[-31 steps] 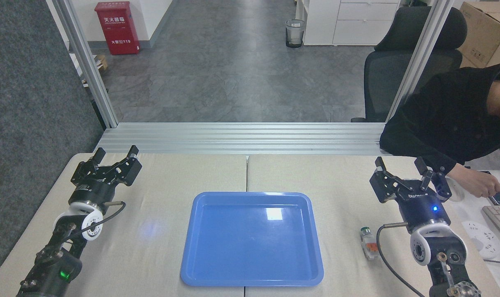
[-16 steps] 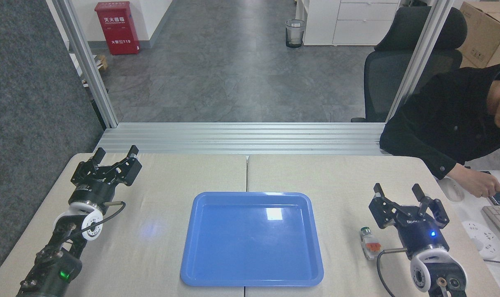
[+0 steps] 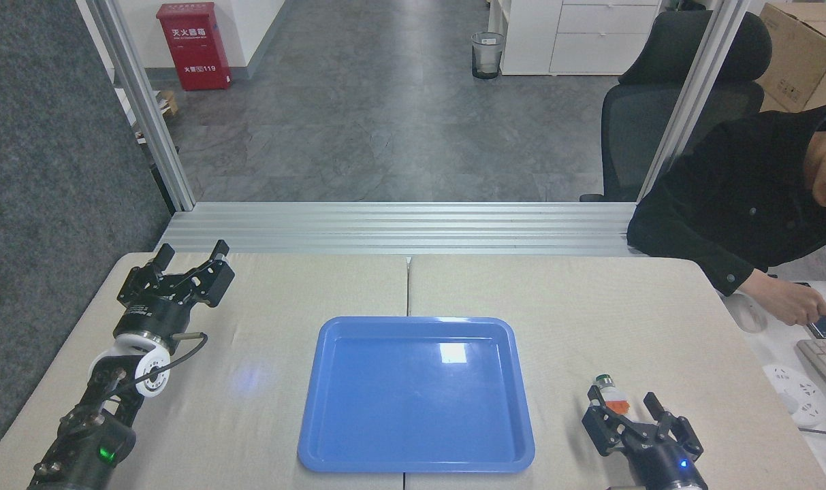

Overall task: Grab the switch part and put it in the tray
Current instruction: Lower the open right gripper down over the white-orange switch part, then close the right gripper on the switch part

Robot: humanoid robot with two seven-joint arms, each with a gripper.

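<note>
Head view: beige bench [image 3: 576, 306], two panels, seam down the middle. Person [image 3: 746, 197] in a black jacket leans in at far right, hand on a phone beside a keyboard. Blue tray [image 3: 331, 422] sits centre, nothing inside. Left end effector [image 3: 189, 253] hangs over the far left of the bench, fingers apart, holding nothing. Right end effector [image 3: 624, 401] is low at the near right edge, fingers spread apart, tips on either side of the switch part [image 3: 607, 388]; contact unclear. Switch part lies on the bench right of the tray, well apart from it, green cap pointing away, orange block partly hidden by the fingers.
</note>
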